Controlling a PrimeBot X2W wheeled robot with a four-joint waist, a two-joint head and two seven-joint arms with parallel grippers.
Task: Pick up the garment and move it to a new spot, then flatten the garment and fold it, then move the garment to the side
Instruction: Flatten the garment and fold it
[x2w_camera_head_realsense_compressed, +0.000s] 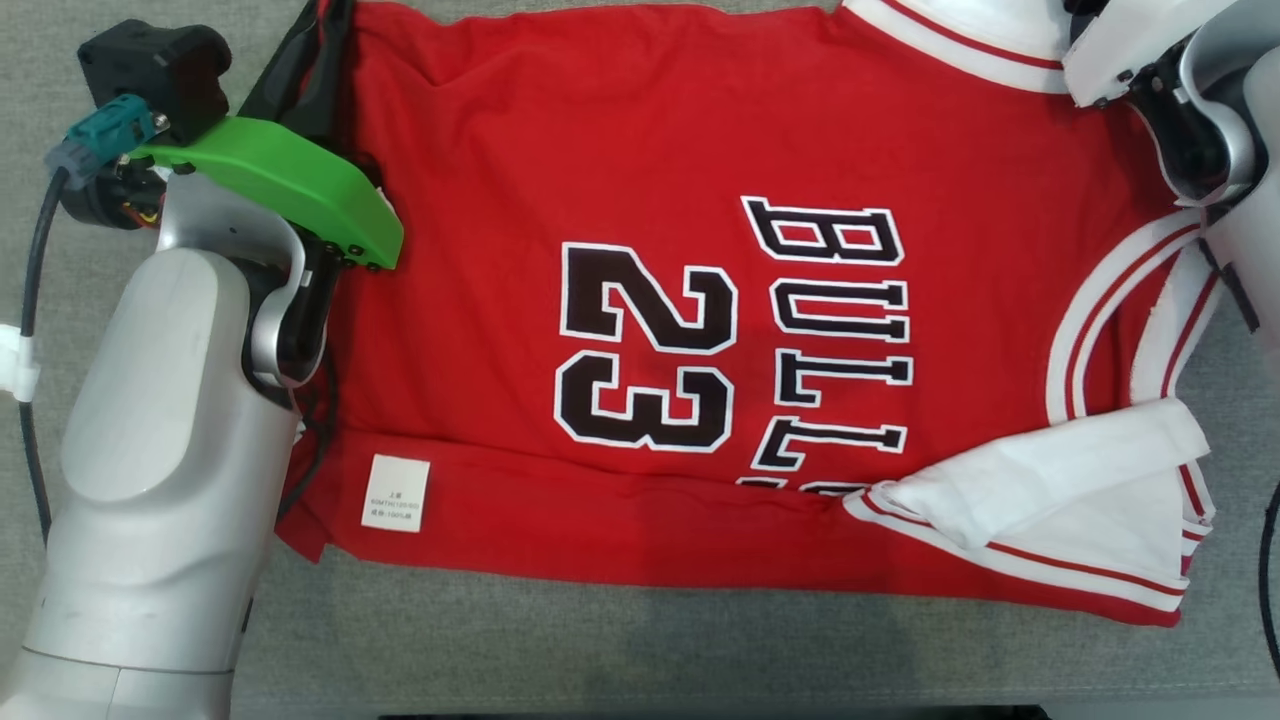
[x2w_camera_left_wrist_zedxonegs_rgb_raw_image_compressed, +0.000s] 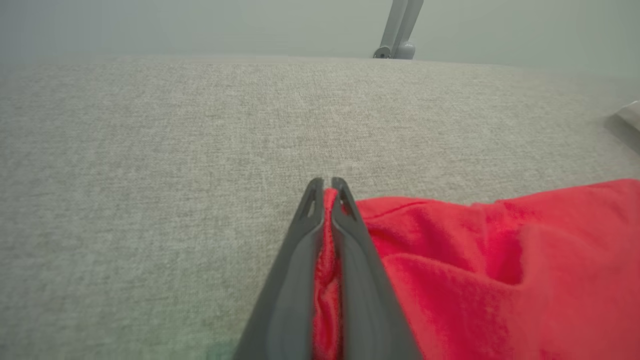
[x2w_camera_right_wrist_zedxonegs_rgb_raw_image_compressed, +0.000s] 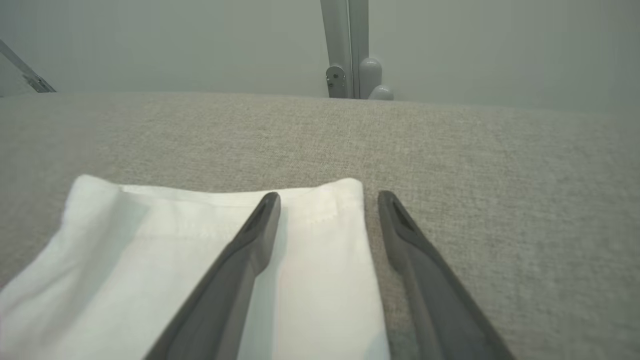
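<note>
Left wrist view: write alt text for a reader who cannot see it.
The left tool is shut on a fold of the red garment, which bunches to its right. A grey fabric surface stretches ahead.

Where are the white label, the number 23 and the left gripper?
white label (x2w_camera_head_realsense_compressed: 395, 491), head view, middle of the tag.
number 23 (x2w_camera_head_realsense_compressed: 645, 348), head view, where its two digits meet.
left gripper (x2w_camera_left_wrist_zedxonegs_rgb_raw_image_compressed: 326, 184), left wrist view, midway between its fingertips, which pinch the jersey (x2w_camera_left_wrist_zedxonegs_rgb_raw_image_compressed: 500, 260).

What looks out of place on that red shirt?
The jersey isn't flat: its near edge is folded over, hiding part of the lettering and showing a label, and a white sleeve lies crumpled across one corner.
</note>
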